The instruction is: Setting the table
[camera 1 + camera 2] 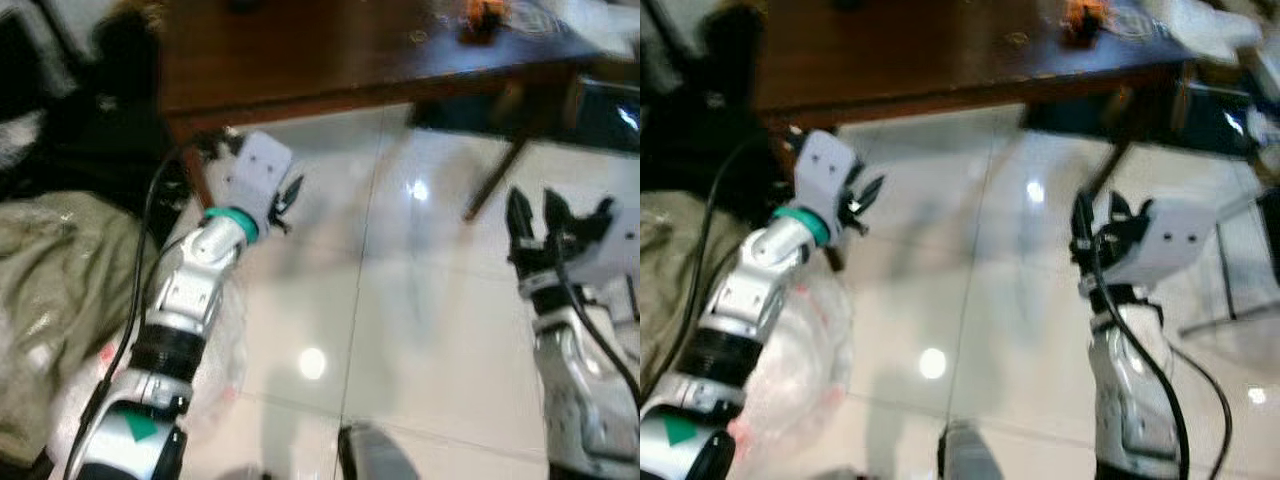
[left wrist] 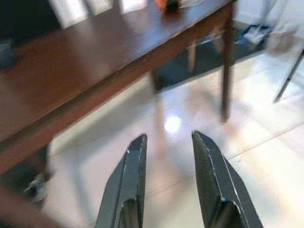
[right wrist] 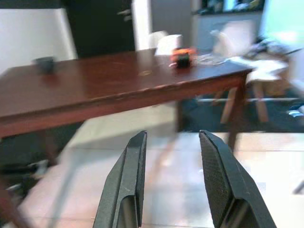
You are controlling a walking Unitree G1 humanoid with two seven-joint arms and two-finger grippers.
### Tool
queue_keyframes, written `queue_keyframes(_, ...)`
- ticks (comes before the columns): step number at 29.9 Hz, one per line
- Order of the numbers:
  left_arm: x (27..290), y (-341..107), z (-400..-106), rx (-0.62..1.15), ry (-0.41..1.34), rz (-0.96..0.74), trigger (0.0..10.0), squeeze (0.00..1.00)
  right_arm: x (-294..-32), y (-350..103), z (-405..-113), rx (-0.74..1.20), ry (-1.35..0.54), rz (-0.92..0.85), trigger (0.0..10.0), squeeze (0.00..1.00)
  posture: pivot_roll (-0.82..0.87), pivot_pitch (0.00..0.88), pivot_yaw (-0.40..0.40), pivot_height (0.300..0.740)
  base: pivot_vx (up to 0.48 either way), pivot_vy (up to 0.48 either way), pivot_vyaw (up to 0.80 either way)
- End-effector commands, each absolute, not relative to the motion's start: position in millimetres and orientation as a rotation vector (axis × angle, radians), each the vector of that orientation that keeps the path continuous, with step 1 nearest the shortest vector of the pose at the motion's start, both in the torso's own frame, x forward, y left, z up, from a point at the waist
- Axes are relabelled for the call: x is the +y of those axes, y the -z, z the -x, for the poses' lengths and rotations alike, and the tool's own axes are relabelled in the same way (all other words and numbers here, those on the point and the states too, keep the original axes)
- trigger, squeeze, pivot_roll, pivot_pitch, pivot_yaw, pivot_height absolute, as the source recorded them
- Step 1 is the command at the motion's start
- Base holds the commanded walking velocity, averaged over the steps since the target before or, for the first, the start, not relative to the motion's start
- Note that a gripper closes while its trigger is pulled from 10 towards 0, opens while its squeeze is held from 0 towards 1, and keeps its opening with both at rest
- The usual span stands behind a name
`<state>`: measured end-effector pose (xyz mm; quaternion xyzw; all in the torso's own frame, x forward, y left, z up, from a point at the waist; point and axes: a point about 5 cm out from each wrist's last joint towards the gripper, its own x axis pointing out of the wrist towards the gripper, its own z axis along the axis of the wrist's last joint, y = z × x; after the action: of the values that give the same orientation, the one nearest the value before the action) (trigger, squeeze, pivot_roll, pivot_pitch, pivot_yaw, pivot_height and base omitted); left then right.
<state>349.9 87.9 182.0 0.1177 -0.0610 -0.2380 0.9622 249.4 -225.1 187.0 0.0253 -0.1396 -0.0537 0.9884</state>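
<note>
Two empty, parted end effectors, left end effector [image 2: 168, 178] and right end effector [image 3: 173, 178], before dark wooden table [image 3: 95, 85].

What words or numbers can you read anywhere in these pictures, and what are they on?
None: no words, numbers or labels can be read.
The orange thing on the brown table is too blurred to show any print.
The green triangle on the left arm is only a shape, not a word.

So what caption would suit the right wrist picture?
Open right claw faces a brown table with an orange thing on top.
</note>
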Motion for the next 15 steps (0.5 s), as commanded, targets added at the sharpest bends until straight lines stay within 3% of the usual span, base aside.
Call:
queue_keyframes(1, 94.9, -177.5, -349.5, -0.107, 0.466, -0.25, 10.0, 0.0, -222.2, -184.8, -249.0, -0.27, 0.097, -0.06, 10.0, 0.0, -0.04, 0.017, 0.073, 0.74, 0.0, 0.0, -0.8)
queue_keyframes(15, 94.3, -176.6, -349.9, -0.106, 0.468, -0.247, 10.0, 0.0, -222.8, -184.4, -249.3, -0.268, 0.096, -0.058, 10.0, 0.0, -0.04, 0.015, 0.073, 0.74, 0.0, 0.0, -0.8)
